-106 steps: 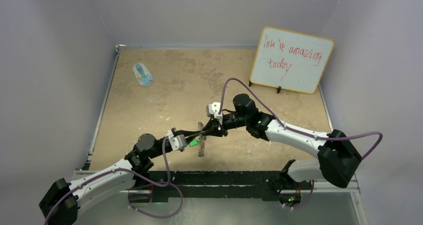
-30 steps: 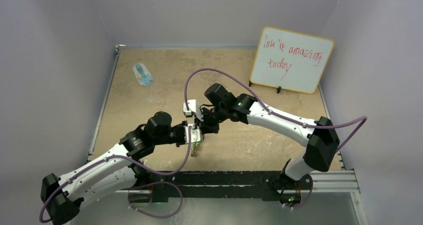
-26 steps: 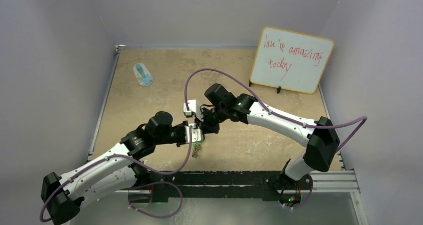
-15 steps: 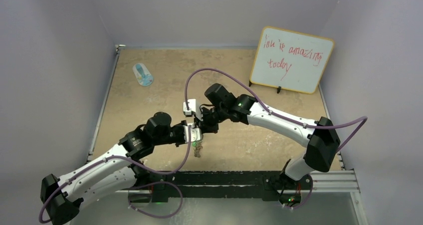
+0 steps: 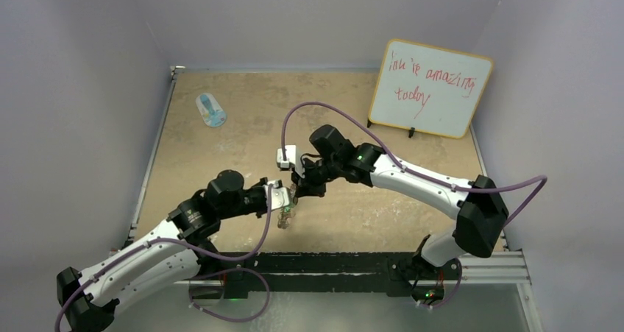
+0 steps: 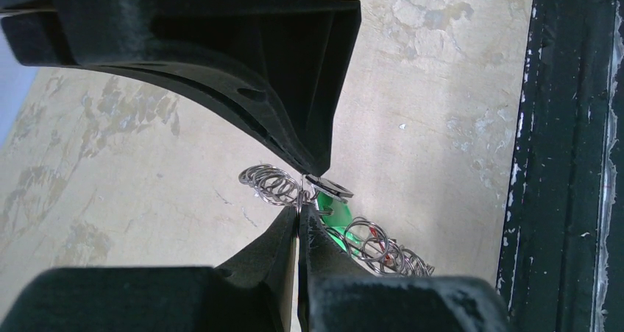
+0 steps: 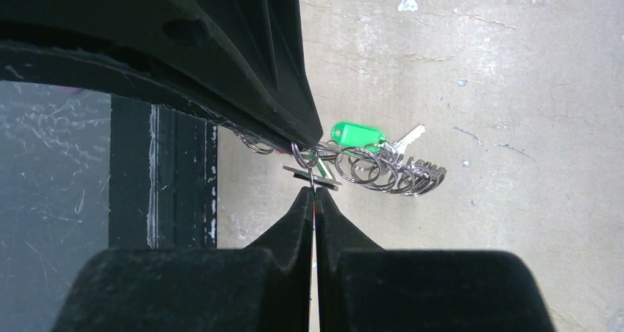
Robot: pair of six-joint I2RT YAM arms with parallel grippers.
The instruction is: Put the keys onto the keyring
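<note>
The keyring [image 5: 285, 216] hangs as a bundle of silver wire loops between my two grippers, well above the table near its front edge. In the left wrist view my left gripper [image 6: 300, 205] is shut on a thin wire loop, with loop chains [image 6: 268, 181] to either side. A green key tag [image 6: 335, 216] and a bit of red tag [image 6: 370, 249] hang among them. The flat ring [image 7: 310, 174] shows edge-on. My right gripper [image 7: 313, 192] is shut on a wire at that flat ring. The green tag [image 7: 357, 135] and a silver key [image 7: 408, 135] hang beyond it. The grippers' tips nearly touch.
A blue-and-white oval object [image 5: 211, 110] lies at the far left of the table. A whiteboard [image 5: 430, 87] leans at the far right. The black rail [image 5: 331, 262] runs along the near edge, close below the bundle.
Both grippers stay shut on the bundle. Over the last second the left arm drew back slightly to the near left, and the right wrist shifted a little right.
</note>
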